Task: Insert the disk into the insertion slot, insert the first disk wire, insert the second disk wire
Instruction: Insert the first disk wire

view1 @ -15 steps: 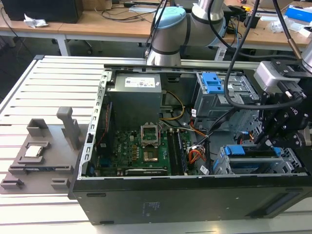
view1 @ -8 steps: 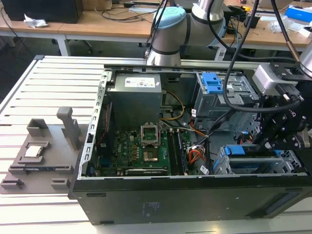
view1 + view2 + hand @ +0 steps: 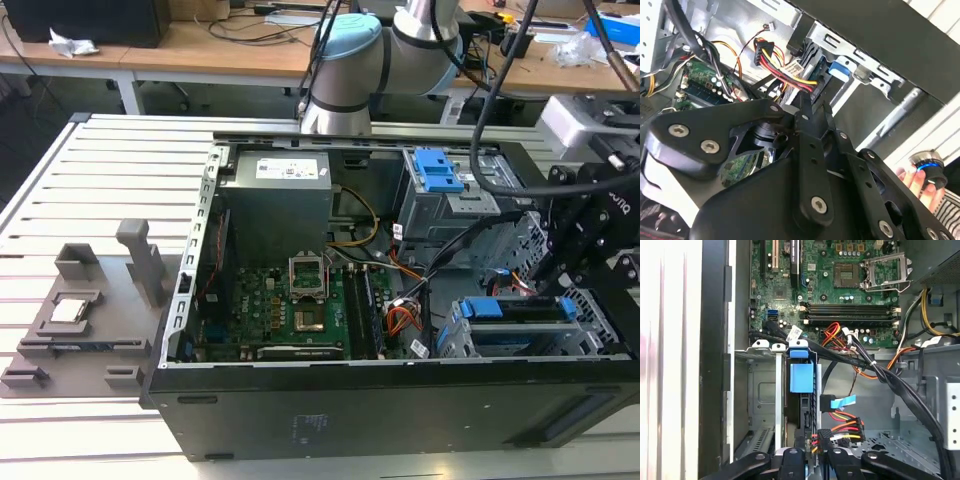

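One tool [image 3: 805, 102], jaws look pinched shut on the black plug of the red-yellow-black wire [image 3: 842, 427]. You're holding it right against the disk [image 3: 518, 310]. Just past the plug, the blue-tabbed flat wire [image 3: 837, 403] hangs beside the disk; can't tell if it's seated.

By the look of it, the disk is already pushed into the insertion slot [image 3: 462, 340], lower right of the exterior view. It stands on edge. Its long axis runs left-right across that frame, with blue carrier ends at both sides and the thin edge facing up.

Further back, a black cable bundle [image 3: 900, 385] crosses over the bay. Then comes the motherboard [image 3: 300, 300] at mid-frame and the grey cage [image 3: 440, 175] at upper right.

Risks, my read:
- Plug tilted against the disk port: it jams or bends pins if you push.
- Stiff wire twists the plug in the pinch.
- Tool links snag the cable bundle and drag it.
- Hard push shifts the disk in the slot.
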Controlling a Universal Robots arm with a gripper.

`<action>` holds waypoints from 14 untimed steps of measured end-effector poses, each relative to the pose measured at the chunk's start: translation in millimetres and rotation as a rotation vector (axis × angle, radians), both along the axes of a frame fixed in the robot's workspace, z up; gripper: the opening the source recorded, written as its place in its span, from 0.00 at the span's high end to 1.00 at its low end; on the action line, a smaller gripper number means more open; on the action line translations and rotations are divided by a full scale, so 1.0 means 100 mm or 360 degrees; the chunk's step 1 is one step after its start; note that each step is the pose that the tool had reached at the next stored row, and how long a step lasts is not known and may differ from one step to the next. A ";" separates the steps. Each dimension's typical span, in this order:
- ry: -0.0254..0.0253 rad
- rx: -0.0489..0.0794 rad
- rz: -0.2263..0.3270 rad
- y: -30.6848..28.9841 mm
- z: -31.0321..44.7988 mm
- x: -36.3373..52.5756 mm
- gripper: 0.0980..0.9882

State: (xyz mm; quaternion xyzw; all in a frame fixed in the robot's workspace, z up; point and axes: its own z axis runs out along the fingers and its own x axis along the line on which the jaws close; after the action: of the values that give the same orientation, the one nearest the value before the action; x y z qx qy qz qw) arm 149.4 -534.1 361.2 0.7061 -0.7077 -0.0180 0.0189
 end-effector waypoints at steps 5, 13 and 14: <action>-0.00001 0.0000 0.0000 0.014 0.154 0.000 0.99; 0.00000 0.0000 0.0000 0.016 0.224 0.000 0.99; 0.00000 0.0000 0.0000 0.016 0.224 0.000 0.99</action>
State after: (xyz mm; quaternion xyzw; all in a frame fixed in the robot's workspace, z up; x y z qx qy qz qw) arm 149.4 -532.5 383.6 0.7061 -0.7077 -0.0180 0.0189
